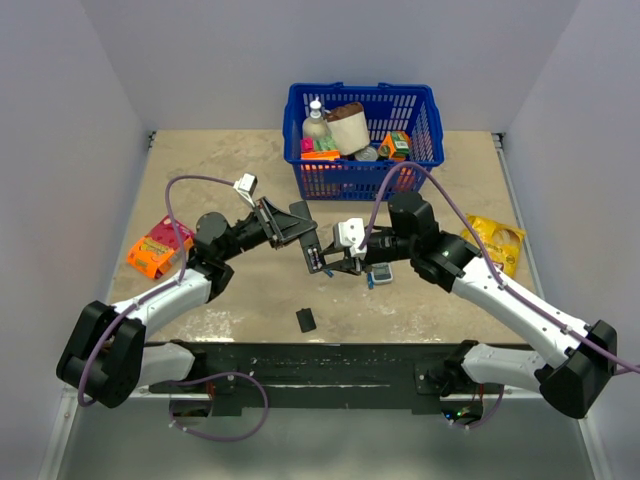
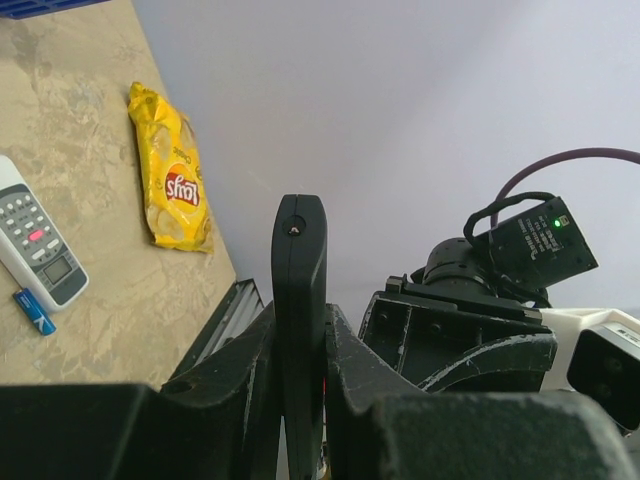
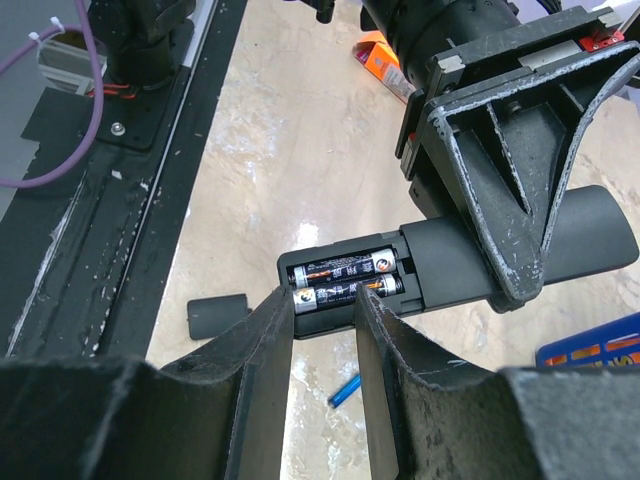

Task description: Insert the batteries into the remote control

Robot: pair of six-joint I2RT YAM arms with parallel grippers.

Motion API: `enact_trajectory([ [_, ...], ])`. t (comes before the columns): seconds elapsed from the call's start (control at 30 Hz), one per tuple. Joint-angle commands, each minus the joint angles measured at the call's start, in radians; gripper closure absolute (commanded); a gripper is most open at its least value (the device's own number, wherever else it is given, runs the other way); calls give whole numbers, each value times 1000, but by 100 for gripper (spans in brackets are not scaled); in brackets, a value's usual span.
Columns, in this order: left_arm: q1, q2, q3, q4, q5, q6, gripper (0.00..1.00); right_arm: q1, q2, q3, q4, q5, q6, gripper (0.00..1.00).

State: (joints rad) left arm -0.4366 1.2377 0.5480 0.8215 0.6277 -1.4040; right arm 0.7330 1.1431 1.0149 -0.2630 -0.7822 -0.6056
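My left gripper (image 2: 298, 322) is shut on the long black remote control (image 2: 298, 250), holding it above the table (image 1: 318, 258). In the right wrist view the remote control (image 3: 580, 240) lies across with its battery bay uncovered; two black-and-orange batteries (image 3: 345, 268) lie side by side in it. My right gripper (image 3: 325, 297) is open, its fingertips at the nearer battery and straddling its middle, gripping nothing. A blue battery (image 3: 343, 390) lies on the table below. The small black back cover (image 3: 217, 315) lies loose on the table (image 1: 306, 320).
A white-grey button remote (image 2: 35, 245) lies beside the blue battery (image 2: 33, 311). A yellow chips bag (image 1: 497, 240) is at the right, an orange packet (image 1: 158, 247) at the left. A blue basket (image 1: 420, 150) of groceries stands at the back.
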Motion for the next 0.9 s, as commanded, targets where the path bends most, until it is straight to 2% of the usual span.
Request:
enact_trajectory([
  [0.0, 4, -20, 36, 33, 6, -23, 100, -1, -5, 31, 45, -37, 10, 66],
  [0.6, 4, -21, 44, 74, 6, -76, 100, -1, 40, 14, 53, -19, -11, 67],
  [0.87, 2, 2, 18, 228, 17, -208, 100, -1, 60, -21, 94, 23, -13, 73],
])
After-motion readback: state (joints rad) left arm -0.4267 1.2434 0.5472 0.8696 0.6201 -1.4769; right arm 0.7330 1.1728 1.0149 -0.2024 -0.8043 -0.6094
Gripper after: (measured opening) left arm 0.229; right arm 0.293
